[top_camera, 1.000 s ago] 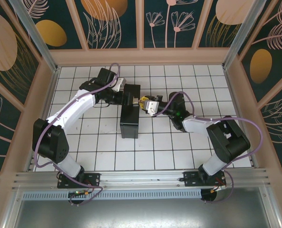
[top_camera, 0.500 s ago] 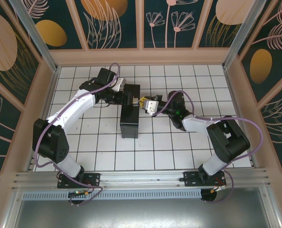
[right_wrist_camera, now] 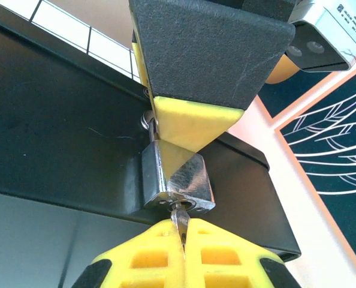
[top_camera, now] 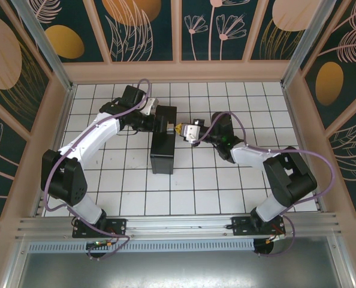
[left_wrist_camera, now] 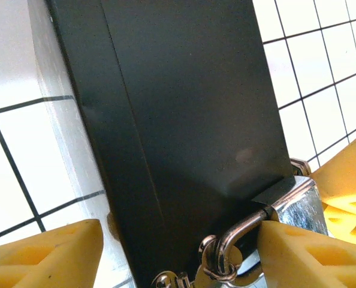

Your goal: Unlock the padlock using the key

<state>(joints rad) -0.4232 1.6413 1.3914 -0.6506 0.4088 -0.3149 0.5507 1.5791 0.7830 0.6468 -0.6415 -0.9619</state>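
Looking down on a white tabletop [top_camera: 226, 186] ruled with a black grid, boxed in by pale wooden rails [top_camera: 178, 71] and dark teal wall panels [top_camera: 226, 27] painted with leaves, flowers and orange discs.

Counting two arms, two claws, one black box [top_camera: 163, 153], one padlock [right_wrist_camera: 181, 186] and one key [right_wrist_camera: 179, 221].

Straddling the box's end with the left claw [left_wrist_camera: 179, 228], jaws standing wide, pressing one finger against the padlock and resting the other just beside the opposite box wall.

Pinching the key's blade in the right claw [right_wrist_camera: 182, 240], yellow fingers closed together on it, with the blade tip sitting in the keyhole on the padlock's bottom face.

Finding the padlock directly ahead of the right claw's tips and under one left-claw finger, hanging against the box's side.

Hiding the key's head and ring inside the right claw's fingers. Covering part of the shackle with the left claw's finger. Failing to make out the key from overhead, it being tucked between the two claws. Cutting the box off at the frame edges in both wrist views. Leaving unclear whether the second left-claw finger is touching the box.
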